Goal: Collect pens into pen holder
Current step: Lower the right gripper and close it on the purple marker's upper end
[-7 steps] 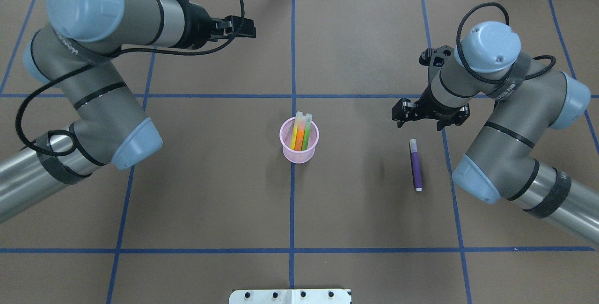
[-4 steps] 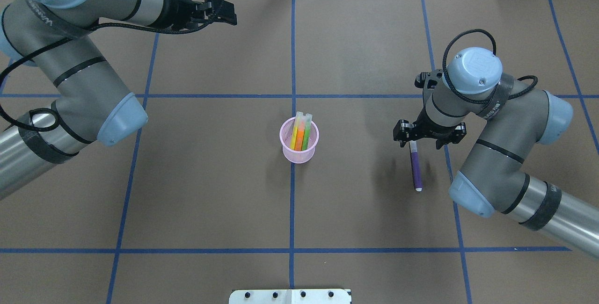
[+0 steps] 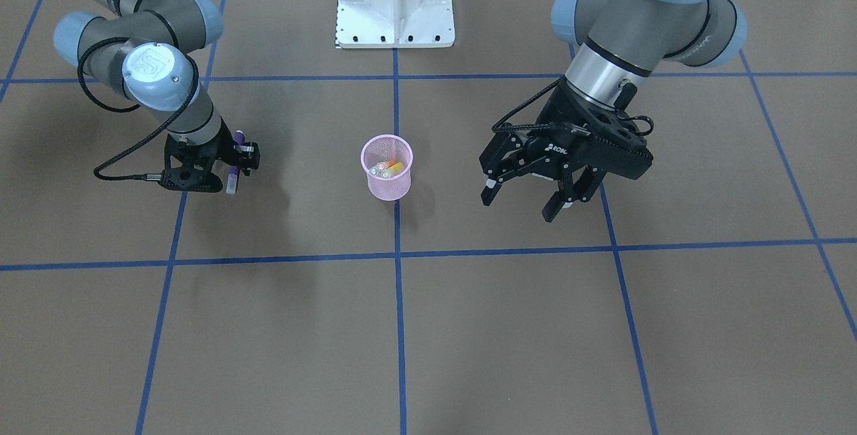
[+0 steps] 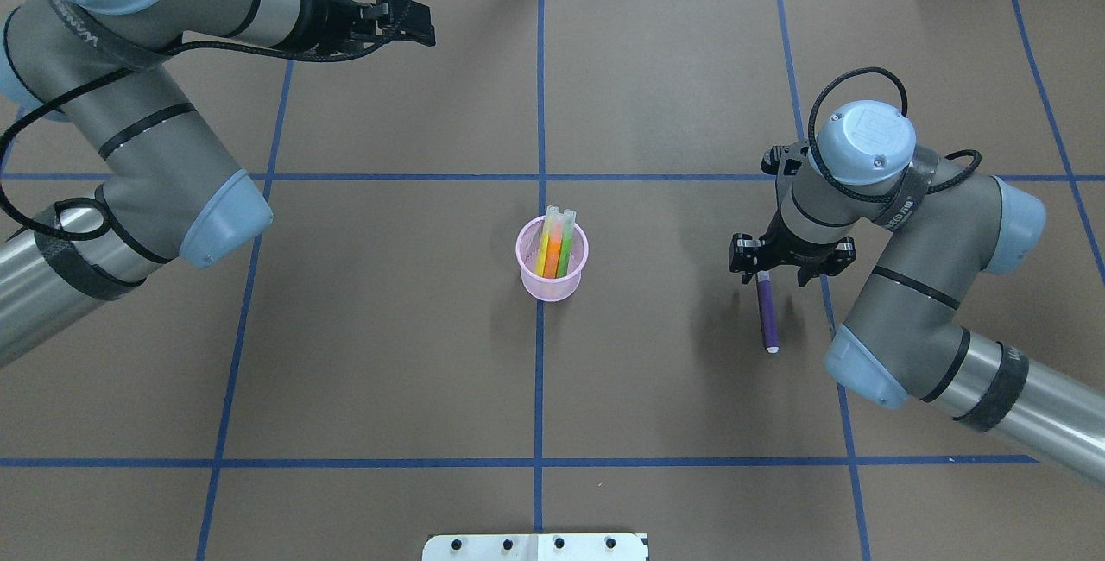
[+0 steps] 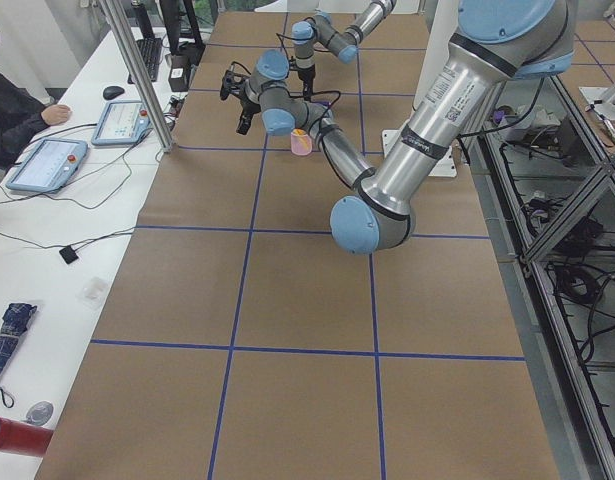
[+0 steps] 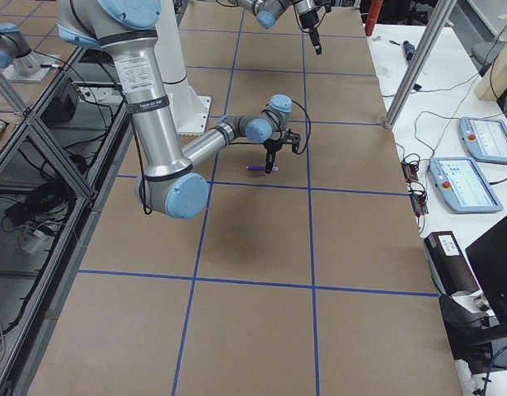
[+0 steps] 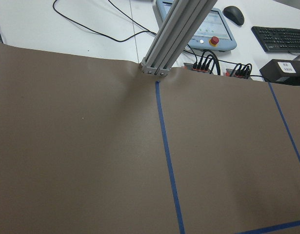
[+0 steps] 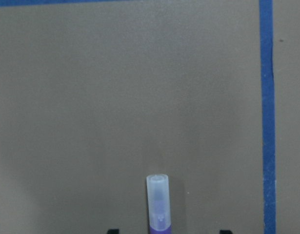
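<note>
Over the purple pen [image 4: 767, 315], right end effector [image 4: 765, 271] spread, empty; "ROBO"-marked left end effector [image 3: 521, 206] raised well away, also spread, empty.

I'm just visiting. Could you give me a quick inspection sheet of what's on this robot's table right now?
Surface: brown table with blue grid lines.
Job's things: pink holder holds yellow, orange, green pens; purple pen lies flat.
Clutter: nothing seen.
Claws: right claw open, astride the purple pen's cap end; left claw open, raised, empty.
Cables: black cables loop off both wrists.
Surroundings: person at a side desk with tablets.
</note>
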You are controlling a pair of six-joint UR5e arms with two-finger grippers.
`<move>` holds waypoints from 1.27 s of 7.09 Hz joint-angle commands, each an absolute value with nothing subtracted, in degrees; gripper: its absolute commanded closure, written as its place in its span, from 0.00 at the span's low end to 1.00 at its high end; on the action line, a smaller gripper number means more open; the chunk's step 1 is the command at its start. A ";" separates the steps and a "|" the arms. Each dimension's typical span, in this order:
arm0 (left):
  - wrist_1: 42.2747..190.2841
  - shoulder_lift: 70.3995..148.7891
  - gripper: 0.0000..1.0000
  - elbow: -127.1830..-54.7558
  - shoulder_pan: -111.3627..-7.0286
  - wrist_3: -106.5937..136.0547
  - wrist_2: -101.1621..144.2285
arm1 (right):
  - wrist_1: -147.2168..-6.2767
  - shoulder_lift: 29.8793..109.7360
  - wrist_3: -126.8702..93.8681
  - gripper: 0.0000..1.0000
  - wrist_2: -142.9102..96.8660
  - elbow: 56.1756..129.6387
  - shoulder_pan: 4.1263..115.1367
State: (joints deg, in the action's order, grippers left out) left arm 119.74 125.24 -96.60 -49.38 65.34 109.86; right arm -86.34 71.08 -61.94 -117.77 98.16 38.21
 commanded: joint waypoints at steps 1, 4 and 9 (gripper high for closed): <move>119.79 125.24 0.01 -96.59 -49.39 65.39 109.86 | -83.42 71.19 -61.96 0.29 -117.77 96.25 38.06; 119.79 125.24 0.01 -96.59 -49.39 65.30 109.86 | -83.14 71.19 -62.05 0.34 -118.04 96.33 38.06; 119.80 125.24 0.01 -95.63 -49.39 64.87 109.86 | -83.14 71.28 -62.14 0.57 -118.12 96.59 38.06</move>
State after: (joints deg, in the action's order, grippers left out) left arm 119.83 125.24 -95.88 -49.39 65.19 109.92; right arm -83.14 71.28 -62.07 -118.12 96.56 38.06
